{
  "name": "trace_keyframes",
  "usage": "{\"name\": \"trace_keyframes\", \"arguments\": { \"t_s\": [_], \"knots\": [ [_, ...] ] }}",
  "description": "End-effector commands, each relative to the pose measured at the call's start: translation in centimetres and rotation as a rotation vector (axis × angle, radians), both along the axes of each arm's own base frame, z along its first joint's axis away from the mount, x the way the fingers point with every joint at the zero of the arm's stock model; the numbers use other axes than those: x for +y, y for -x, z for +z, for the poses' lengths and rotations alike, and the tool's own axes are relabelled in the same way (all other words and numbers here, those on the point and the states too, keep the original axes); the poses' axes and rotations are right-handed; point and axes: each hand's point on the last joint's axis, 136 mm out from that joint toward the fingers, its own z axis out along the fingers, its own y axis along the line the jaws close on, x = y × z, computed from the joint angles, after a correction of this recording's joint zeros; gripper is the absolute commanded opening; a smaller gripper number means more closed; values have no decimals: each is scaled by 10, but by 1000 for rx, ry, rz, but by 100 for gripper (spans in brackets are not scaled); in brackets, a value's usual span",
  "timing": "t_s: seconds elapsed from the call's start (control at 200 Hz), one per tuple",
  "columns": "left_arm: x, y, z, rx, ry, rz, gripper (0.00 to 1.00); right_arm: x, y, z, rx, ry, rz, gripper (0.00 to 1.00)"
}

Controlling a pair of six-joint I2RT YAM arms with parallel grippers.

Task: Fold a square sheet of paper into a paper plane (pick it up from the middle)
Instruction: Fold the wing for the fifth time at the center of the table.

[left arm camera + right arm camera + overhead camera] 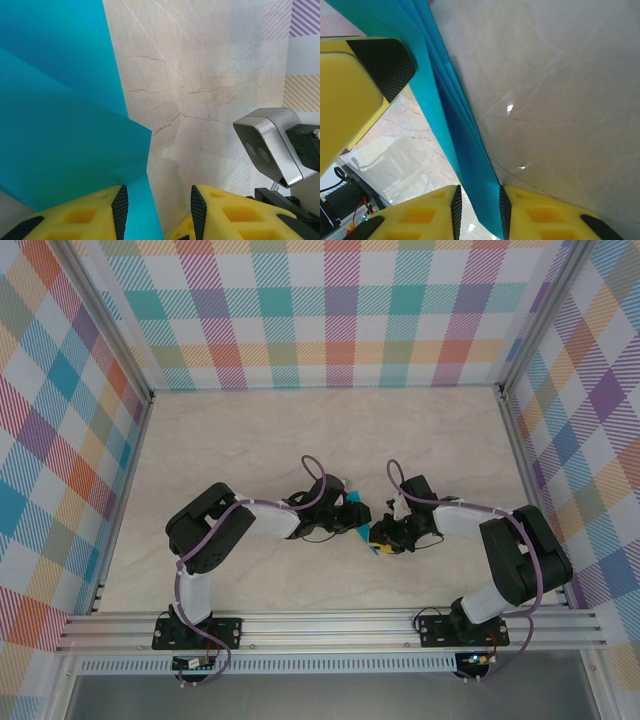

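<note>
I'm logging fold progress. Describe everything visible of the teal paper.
The teal paper is thin, plain and matte, folded into overlapping layers with straight, sharp creases. It sits between the two arms over the marble-look table, passing beneath the fingers of the left hand and between the fingers of the right hand.

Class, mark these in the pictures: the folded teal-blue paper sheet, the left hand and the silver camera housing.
folded teal-blue paper sheet [60, 125], left wrist view, flat upper face.
left hand [159, 205], left wrist view, midway between its fingertips.
silver camera housing [267, 147], left wrist view, lensed front face.
</note>
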Motion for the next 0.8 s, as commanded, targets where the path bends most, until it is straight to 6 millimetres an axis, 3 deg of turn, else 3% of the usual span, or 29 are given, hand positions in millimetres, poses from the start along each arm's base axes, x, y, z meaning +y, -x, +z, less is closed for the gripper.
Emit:
{"name": "trace_keyframes", "arguments": {
  "t_s": [0.0, 0.16, 0.465, 0.795],
  "knots": [
    [4, 5, -18, 32, -54, -13, 41, -4, 6, -10, 29, 42, 15, 24],
    [4, 5, -18, 31, -57, -15, 40, -7, 10, -15, 40, 54, 9, 15],
    [5, 6, -19, 35, -62, -17, 40, -22, 19, -30, 55, 135, -5, 8],
    [10, 9, -28, 63, -97, -10, 39, -16, -6, 26, -134, 50, -53, 10]
  ]
}}
